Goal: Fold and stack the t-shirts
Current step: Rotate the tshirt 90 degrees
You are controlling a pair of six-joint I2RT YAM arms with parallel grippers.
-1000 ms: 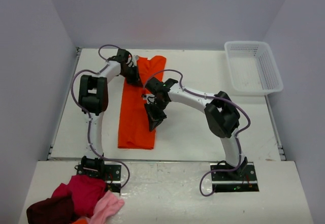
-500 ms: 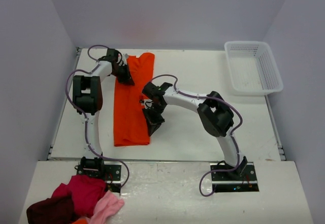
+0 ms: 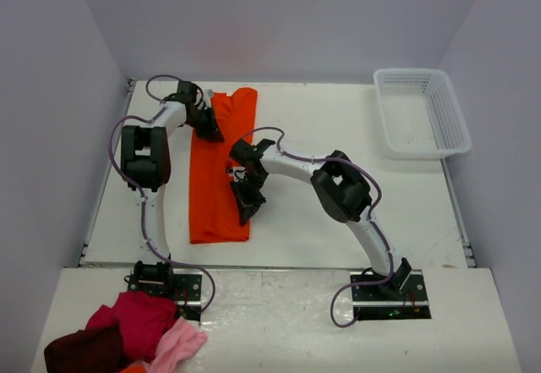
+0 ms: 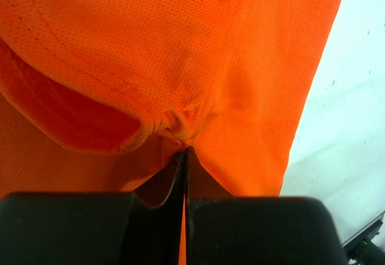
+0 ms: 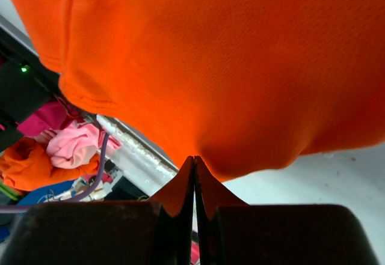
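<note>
The orange t-shirt (image 3: 218,195) lies on the left half of the table (image 3: 338,221) as 1 long narrow strip, already doubled lengthwise, running from the far edge toward the near edge. Over the last second the whole strip has slid a little toward the left wall and straightened. In the last half second it has barely moved, while the right arm's elbow has swung further in toward the centre. That suggests the sideways drag is finished and the lengthwise fold is squared up, so the cross fold that shortens the strip is probably next. The left gripper (image 3: 209,126) sits about midway across the strip's far part; its wrist view shows the fingers pressed together on a puckered pinch of orange cloth (image 4: 228,67). The right gripper (image 3: 244,208) is at the strip's right edge, nearer the bases, and its fingers are likewise closed tight on the hem of the cloth (image 5: 240,67), which hangs lifted in front of its camera. Outward from there, the white mesh basket (image 3: 420,111) stands at the far right corner, well apart from the shirt. A pile of clothes (image 3: 127,335) in red, maroon and pink waits off the table by the left base. Nothing lies on the strip's path. The real hindrance is the arms themselves: they are close together over 1 narrow garment, and the right arm reaches across the middle of the table.
</note>
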